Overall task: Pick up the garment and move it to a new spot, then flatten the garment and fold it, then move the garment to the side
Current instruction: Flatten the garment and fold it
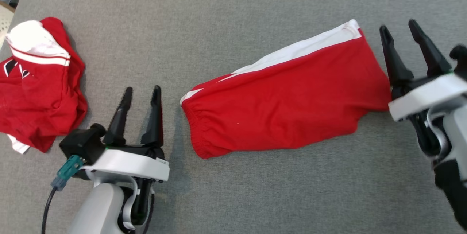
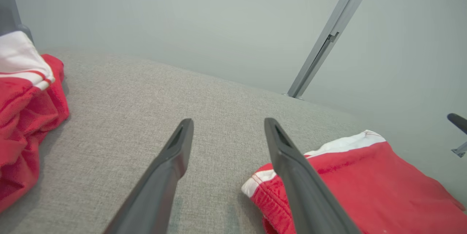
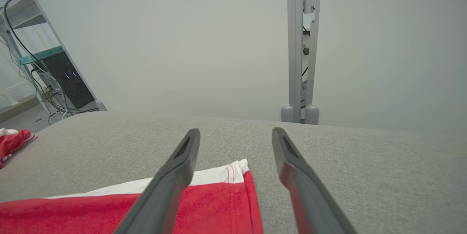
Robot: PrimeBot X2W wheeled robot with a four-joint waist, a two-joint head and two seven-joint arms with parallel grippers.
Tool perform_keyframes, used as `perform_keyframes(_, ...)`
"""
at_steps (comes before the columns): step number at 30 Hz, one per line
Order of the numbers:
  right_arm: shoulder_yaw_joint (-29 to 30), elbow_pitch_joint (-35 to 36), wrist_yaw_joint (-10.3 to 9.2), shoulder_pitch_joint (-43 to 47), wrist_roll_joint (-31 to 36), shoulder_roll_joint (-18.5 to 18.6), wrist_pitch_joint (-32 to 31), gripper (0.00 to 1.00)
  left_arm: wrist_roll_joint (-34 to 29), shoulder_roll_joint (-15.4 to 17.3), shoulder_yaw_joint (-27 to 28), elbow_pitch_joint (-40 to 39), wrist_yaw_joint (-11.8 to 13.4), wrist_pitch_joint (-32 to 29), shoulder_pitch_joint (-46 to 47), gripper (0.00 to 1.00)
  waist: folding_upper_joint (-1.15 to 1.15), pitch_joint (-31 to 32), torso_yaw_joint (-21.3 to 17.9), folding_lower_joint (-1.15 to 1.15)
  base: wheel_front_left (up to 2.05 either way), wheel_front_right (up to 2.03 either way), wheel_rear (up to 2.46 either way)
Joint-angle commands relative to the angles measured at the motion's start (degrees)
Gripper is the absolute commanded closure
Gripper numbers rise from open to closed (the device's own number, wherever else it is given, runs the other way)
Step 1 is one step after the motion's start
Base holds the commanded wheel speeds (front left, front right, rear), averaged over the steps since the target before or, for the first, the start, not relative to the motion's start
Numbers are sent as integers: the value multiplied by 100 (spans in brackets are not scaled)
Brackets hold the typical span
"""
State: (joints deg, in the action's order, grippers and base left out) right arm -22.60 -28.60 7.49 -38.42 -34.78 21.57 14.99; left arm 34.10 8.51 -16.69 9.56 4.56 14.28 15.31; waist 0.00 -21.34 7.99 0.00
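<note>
The garment (image 1: 288,102), red shorts with a white side stripe, lies folded lengthwise on the grey cloth surface, waistband toward the left. My left gripper (image 1: 142,88) stands open just left of the waistband and holds nothing. In the left wrist view the left gripper (image 2: 228,121) points past the waistband corner of the garment (image 2: 365,186). At the garment's right end my right gripper (image 1: 398,25) is open and empty. The right wrist view has the right gripper (image 3: 236,130) above the hem corner of the garment (image 3: 219,205).
A second red and white garment (image 1: 40,92) lies crumpled at the far left, also seen as a heap (image 2: 22,117) and a small patch (image 3: 14,139). The grey surface (image 1: 226,15) stretches bare behind. Metal frame posts (image 3: 300,44) and a rack (image 3: 54,70) stand beyond its far edge.
</note>
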Motion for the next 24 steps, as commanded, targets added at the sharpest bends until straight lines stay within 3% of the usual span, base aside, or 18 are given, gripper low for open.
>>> perform_keyframes(1,136,86,1,198,147,-44,23,0,-116,61,65,-58,55,45,-54,0,0,134,-113,0,0,0,0)
perform_keyframes(9,1409,1250,1,1699,1405,-719,26,0,-791,238,461,-411,380,92,-504,0,0,501,-368,0,0,0,0)
perform_keyframes(16,1700,1656,1,2573,1831,-997,26,0,-1016,388,470,-270,448,94,-917,0,0,703,-489,0,0,0,0)
perform_keyframes(24,1832,1835,1,2761,1991,-1106,-122,0,-1033,440,428,-214,512,14,-990,0,0,699,-529,0,0,0,0)
